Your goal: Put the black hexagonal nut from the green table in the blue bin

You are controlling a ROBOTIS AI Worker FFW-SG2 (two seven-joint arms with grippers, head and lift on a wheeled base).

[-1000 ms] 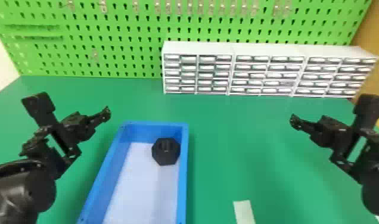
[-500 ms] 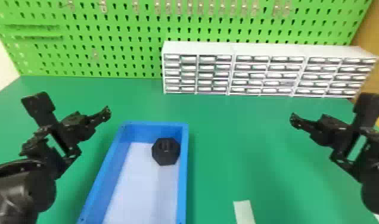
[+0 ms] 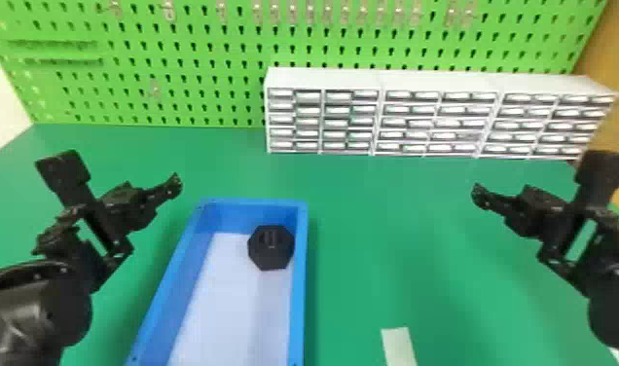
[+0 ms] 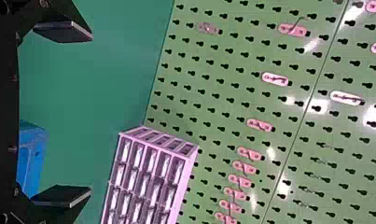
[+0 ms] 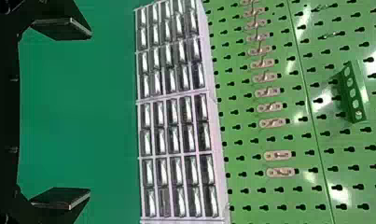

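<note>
Since the black six-sided nut [image 3: 270, 247] sits inside the long blue bin [image 3: 298, 297], I think the job is done. The nut is at the bin's far end, close to the wall on the right, and the bin is on the flat green table [image 3: 396, 253]. The left black gripper with two flat fingers [image 4: 90, 113] is the nearer one. From there, the nut lies to the right and a bit back toward the robot. The right black gripper [image 5: 90, 113] is well apart, past the other side of the bin. Both have their fingers spread wide, with nothing between them. The nut looks about as long as it is wide. No new grab seems needed, and a low swing to the right by the left one could bump the bin
</note>
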